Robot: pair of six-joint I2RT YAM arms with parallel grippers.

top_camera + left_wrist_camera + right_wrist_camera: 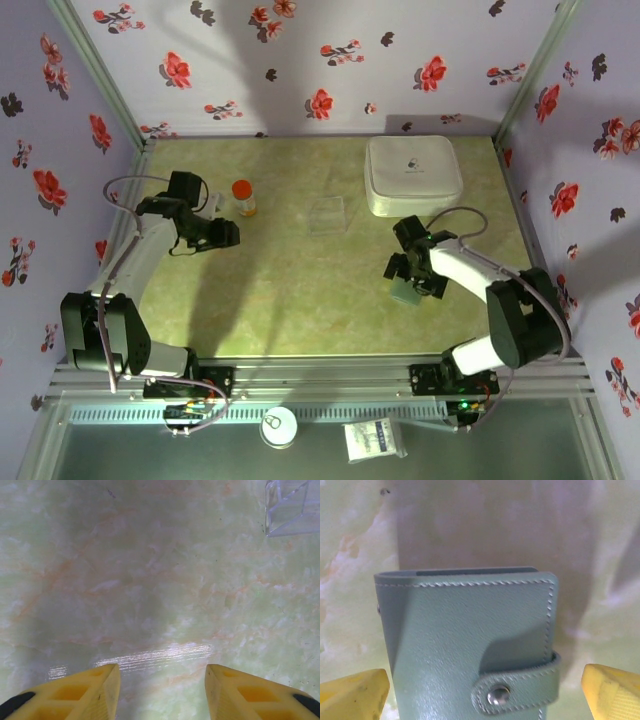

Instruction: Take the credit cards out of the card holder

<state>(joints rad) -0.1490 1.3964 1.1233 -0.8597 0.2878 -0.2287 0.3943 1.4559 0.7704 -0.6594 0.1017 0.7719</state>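
Observation:
The card holder (pixel 470 630) is a grey-blue stitched wallet lying closed on the table, its strap fastened by a metal snap (pixel 498 695). From above, the card holder (pixel 407 292) shows partly under my right gripper (pixel 405 283). My right gripper (pixel 484 680) is open and straddles the holder, one yellow finger on each side, with a gap on the strap side. The credit cards are hidden inside the closed holder. My left gripper (pixel 232 233) is open over bare table at the left, and between the yellow fingers of this gripper (pixel 162 672) lies bare tabletop.
A large white rounded-square case (pixel 412 175) lies at the back right. A clear plastic box (pixel 327 214) stands mid-table; the same box (pixel 292 507) is ahead and right of my left gripper. An orange-capped bottle (pixel 243 197) stands beside the left arm. Floral walls enclose the table.

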